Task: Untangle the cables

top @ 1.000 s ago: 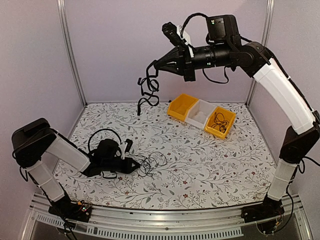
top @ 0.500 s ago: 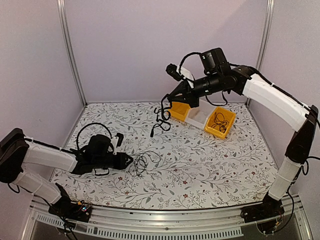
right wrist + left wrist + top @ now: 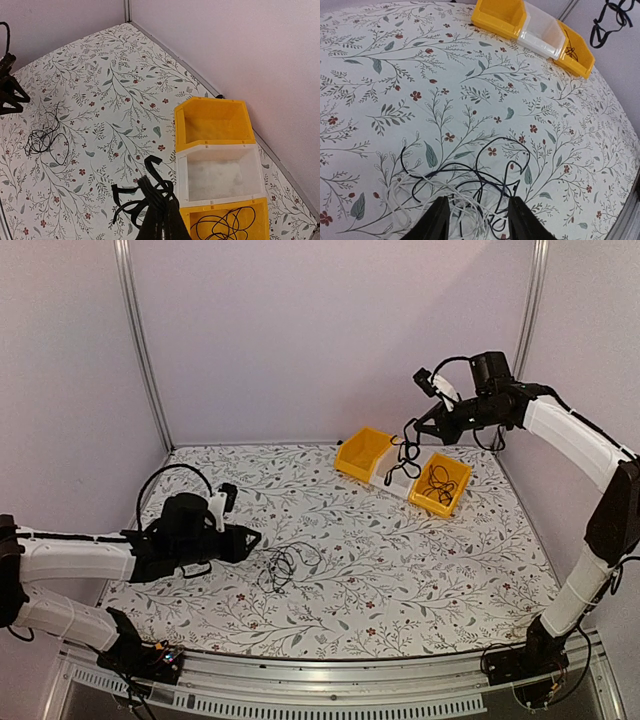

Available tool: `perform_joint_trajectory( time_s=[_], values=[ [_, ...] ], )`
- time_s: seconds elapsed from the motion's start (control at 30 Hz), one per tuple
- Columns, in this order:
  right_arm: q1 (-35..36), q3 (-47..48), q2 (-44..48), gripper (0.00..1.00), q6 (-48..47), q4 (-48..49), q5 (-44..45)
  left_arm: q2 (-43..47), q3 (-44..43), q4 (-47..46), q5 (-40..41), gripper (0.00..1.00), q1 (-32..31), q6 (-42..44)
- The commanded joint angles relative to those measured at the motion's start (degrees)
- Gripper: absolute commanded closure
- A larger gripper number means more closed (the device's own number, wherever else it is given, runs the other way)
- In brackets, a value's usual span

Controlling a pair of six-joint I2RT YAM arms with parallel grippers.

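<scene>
From above, a floral-print tabletop (image 3: 420,580) sits between lilac walls (image 3: 270,340). The left gripper (image 3: 254,538) lies low beside a loose cable tangle (image 3: 287,566), and the right gripper (image 3: 416,432) dangles a black cable bundle (image 3: 404,455) near a yellow bin (image 3: 462,480) holding another cable (image 3: 437,480). The left wrist view shows its jaws apart, gripping nothing, at the tangle's edge. The right wrist view shows jaws pinched on the bundle beside the white bin (image 3: 220,146).

Lit evenly and softly, faint shadows cast on the table (image 3: 400,570), edges bowed in wrist views, fingers (image 3: 437,222) blurred at 6 o'clock.
</scene>
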State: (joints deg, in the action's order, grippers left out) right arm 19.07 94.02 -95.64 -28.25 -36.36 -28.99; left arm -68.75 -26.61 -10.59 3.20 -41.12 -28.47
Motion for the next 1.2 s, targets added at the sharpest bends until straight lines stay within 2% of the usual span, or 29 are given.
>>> perform_joint_trajectory(
  time_s=[0.0, 0.07, 0.17, 0.2, 0.43, 0.7, 0.97, 1.0, 1.03, 1.1, 1.17],
  values=[
    [-1.7, -2.1, 0.7, 1.00, 0.6, 0.1, -1.6, 1.1, -2.1, -6.6, -2.6, 0.59, -0.6, 4.4],
    [-1.7, -3.2, 1.1, 1.00, 0.8, 0.1, -4.1, 1.0, -2.7, -11.7, -2.8, 0.55, -2.5, 6.6],
    [-1.6, -4.2, 1.1, 1.00, 2.8, 0.1, -8.5, -0.8, -5.2, -18.2, -1.9, 0.40, -6.7, 11.0],
    [-1.5, -4.4, 0.9, 1.00, 3.7, 0.0, -9.7, -1.9, -6.3, -19.7, -1.7, 0.39, -7.8, 12.1],
    [3.0, -6.5, 1.3, 1.00, 4.6, -0.4, -11.6, -15.3, -20.9, -19.3, -5.9, 0.41, -9.6, 10.5],
    [6.8, -6.1, 1.2, 1.00, 4.9, -1.6, -15.4, -31.2, -32.7, -22.2, -9.9, 0.40, -12.4, 15.4],
    [8.6, -5.4, 0.4, 1.00, 5.7, -2.2, -18.0, -41.3, -39.8, -23.3, -4.0, 0.40, -15.1, 19.2],
    [8.8, -5.4, 0.4, 1.00, 5.7, -2.3, -18.3, -42.5, -40.9, -23.0, -3.7, 0.43, -15.1, 19.3],
    [8.9, -5.4, 0.5, 1.00, 5.6, -2.5, -18.7, -43.8, -42.0, -22.3, -3.4, 0.49, -15.0, 19.3],
    [8.9, -5.2, 0.9, 1.00, 5.7, -2.8, -19.5, -45.7, -43.4, -21.9, -3.4, 0.71, -14.6, 18.6],
    [8.9, -4.2, 1.2, 1.00, 5.5, -3.8, -20.1, -47.2, -43.6, -22.9, -3.4, 0.81, -13.9, 17.6]
  ],
)
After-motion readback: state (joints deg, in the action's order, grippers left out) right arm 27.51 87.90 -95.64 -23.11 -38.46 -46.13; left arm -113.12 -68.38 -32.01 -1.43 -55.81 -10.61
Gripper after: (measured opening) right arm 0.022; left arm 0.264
